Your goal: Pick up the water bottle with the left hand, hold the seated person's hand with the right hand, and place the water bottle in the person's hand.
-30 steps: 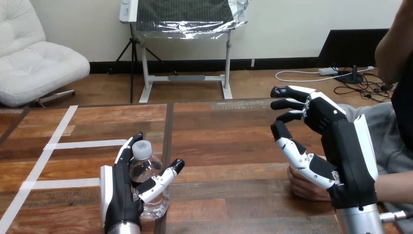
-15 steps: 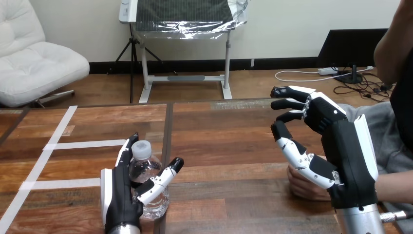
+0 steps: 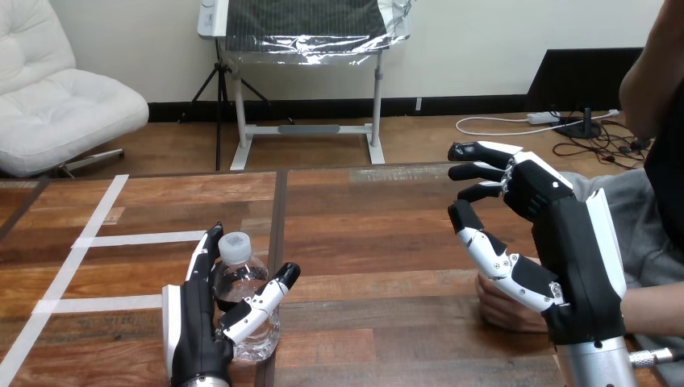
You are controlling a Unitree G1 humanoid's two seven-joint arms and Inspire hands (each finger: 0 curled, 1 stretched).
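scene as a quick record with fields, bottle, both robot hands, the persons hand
water bottle: upright on the table, white cap on, left of centre
left hand: at the bottle, fingers straight along its left side, thumb stretched across its front
right hand: raised at the right, fingers loosely bent, holding nothing
person's hand: on the table beneath the right hand; contact cannot be told

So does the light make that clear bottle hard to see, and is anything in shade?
Head view: the water bottle is see-through with pale glints, the black palm of the left hand dark behind it. Head view: the table has a soft sheen, no harsh glare. Head view: the person's hand lies dim under the right hand, partly hidden.
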